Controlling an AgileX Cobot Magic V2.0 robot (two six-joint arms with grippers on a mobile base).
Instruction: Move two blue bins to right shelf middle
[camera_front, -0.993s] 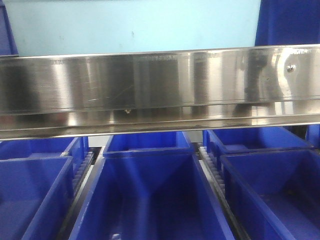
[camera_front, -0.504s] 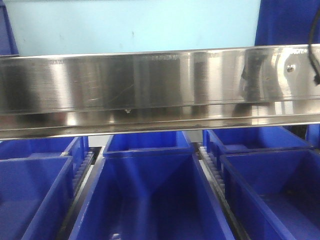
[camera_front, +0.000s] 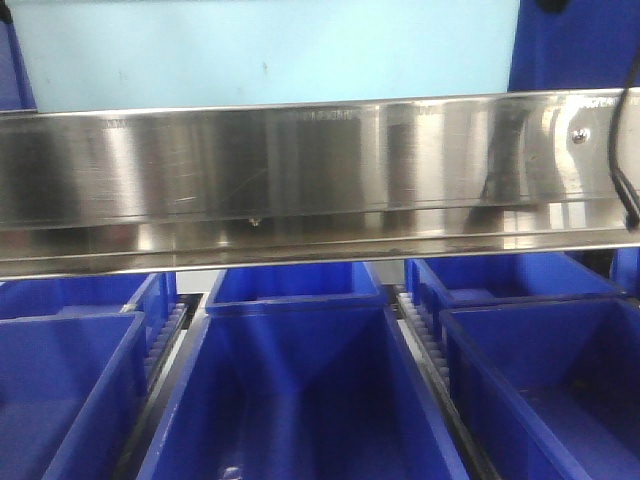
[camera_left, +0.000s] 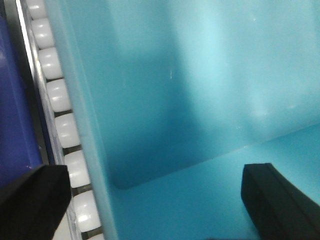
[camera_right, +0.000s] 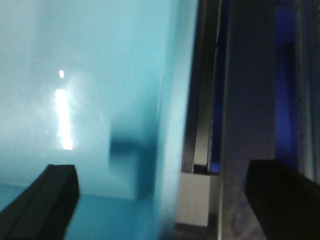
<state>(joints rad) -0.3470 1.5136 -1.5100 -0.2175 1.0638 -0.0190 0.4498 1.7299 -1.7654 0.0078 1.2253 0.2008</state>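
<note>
A light blue bin (camera_front: 265, 50) stands on the shelf level above the steel rail (camera_front: 320, 170). In the left wrist view my left gripper (camera_left: 155, 197) is open and straddles this bin's left wall (camera_left: 82, 120): one finger (camera_left: 32, 200) is outside over the white rollers (camera_left: 55, 95), the other finger (camera_left: 275, 200) is inside the bin. My right gripper (camera_right: 165, 197) is open astride the bin's right wall (camera_right: 170, 125), with one finger (camera_right: 45, 200) inside and the other (camera_right: 285, 195) outside. Parts of both grippers show at the top edge of the front view.
Dark blue bins sit on the lower level: one in the middle (camera_front: 300, 390), one at the left (camera_front: 60, 380), one at the right (camera_front: 560, 370), with more behind them. Another dark blue bin (camera_front: 580, 45) stands right of the light one. A black cable (camera_front: 622, 150) hangs at the right edge.
In the front view a black cable has come in at the right edge and reached further down. A dark shape has appeared at the top right. The bins have not moved.
</note>
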